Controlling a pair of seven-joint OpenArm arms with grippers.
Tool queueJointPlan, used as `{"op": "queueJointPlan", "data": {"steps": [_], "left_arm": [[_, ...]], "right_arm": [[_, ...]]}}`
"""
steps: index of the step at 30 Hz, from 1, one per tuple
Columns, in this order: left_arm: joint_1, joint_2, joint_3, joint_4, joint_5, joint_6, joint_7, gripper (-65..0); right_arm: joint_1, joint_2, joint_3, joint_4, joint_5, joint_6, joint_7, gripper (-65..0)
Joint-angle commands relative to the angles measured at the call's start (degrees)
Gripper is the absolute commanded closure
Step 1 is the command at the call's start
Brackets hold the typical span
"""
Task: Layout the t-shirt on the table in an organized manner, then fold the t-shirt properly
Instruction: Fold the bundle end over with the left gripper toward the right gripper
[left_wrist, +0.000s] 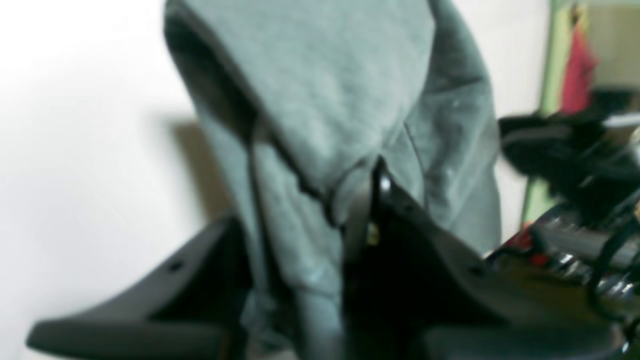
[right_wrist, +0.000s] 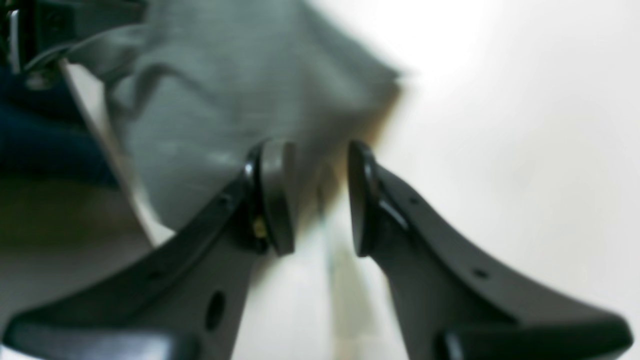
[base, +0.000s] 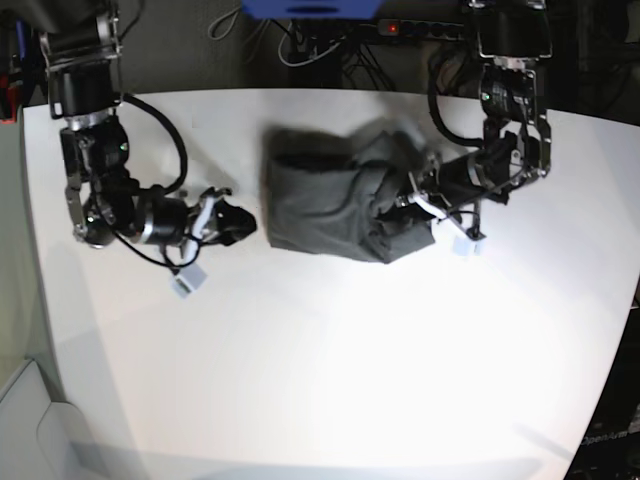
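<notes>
**Charcoal fabric held in one pincer**

Charcoal-grey cotton of the t-shirt (base: 335, 205) is lying partly folded on the far middle of the white tabletop (base: 330, 380). The left pincer (left_wrist: 357, 200) is pinching a thick fold of it. The right pincer (right_wrist: 320, 197) is hanging spread and empty just beside the shirt's edge. Lifting now is likely folding the shirt's end over into a smaller packet.

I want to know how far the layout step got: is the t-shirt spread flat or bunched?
Neither, it is past layout and being folded. The t-shirt lies partly folded on the table, one fold pinched in the left gripper.
</notes>
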Motion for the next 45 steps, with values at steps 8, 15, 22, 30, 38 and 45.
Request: {"op": "queueJointPlan", "data": {"steps": [8, 15, 22, 30, 38, 45], "left_arm": [[-13.96, -9.6, 16.18, 0.83, -0.87, 0.27, -1.1, -3.6], [-23.55, -7.84, 32.62, -1.02, 11.09, -1.05, -1.18, -3.6], [-28.12, -1.07, 42.73, -5.85, 32.28, -15.64, -2.15, -3.6], [-28.21, 6.05, 49.23, -13.5, 55.57, -24.61, -15.78, -3.6], [-28.21, 10.36, 55.92, -19.39, 63.13, -25.75, -24.48, -3.6], [-28.21, 10.36, 58.2, -18.95, 66.21, -25.31, -24.66, -3.7]], "right_arm": [[-0.52, 7.78, 13.91, 0.62, 1.25, 0.6, 1.24, -16.2], [-7.11, 13.32, 28.77, 0.88, 1.25, 0.6, 1.59, -16.2], [-15.64, 15.87, 45.12, 0.97, 1.25, 0.6, 1.68, -16.2], [-23.99, 15.69, 56.9, 0.97, 1.25, 0.6, 1.68, -16.2], [-28.3, 15.52, 60.51, 0.97, 1.33, 0.6, 1.68, -16.2], [-28.3, 14.37, 60.42, 1.06, 1.33, 0.6, 1.59, -16.2]]}}
